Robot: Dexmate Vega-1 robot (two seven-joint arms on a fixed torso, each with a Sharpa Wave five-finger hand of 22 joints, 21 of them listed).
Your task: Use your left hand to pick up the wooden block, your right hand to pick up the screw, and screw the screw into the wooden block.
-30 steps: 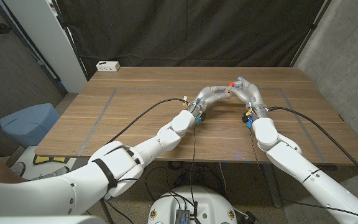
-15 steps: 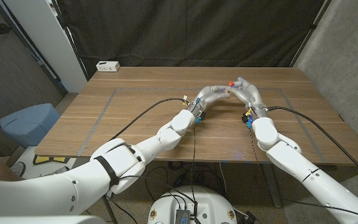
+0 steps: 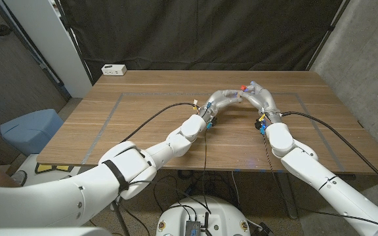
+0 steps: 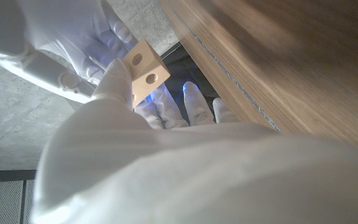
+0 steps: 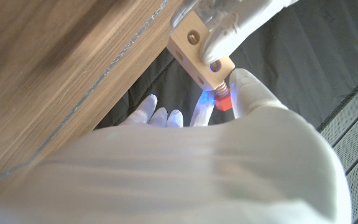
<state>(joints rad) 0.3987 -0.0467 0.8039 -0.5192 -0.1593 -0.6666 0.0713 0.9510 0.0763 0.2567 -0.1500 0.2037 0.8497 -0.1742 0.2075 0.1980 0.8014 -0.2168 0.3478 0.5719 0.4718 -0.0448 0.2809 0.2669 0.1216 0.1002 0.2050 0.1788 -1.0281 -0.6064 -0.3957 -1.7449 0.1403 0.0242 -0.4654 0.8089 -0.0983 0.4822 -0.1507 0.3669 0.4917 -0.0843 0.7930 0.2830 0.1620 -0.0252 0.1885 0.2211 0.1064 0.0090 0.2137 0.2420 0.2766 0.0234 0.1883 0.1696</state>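
Between the earlier head views and now almost nothing changes: both hands stay met above the far middle of the wooden surface (image 3: 143,111), and only the left arm's near shoulder section shifts slightly in the foreground. The left hand (image 3: 225,98) reaches in from the left, its fingers (image 5: 229,28) wrapped around the wooden block (image 4: 143,71), which is lifted clear of the surface; the left wrist view shows two round holes on one face of the block. The right hand (image 3: 256,92) comes in from the right and meets the left one, fingertips together. In the right wrist view the screw (image 5: 222,98), with its red head, sits touching the underside of the block, pinched by the right hand's fingers (image 5: 247,87), one on either side of the head. How far the screw has entered the block cannot be told. A white power strip (image 3: 113,69) lies at the far left corner of the surface.
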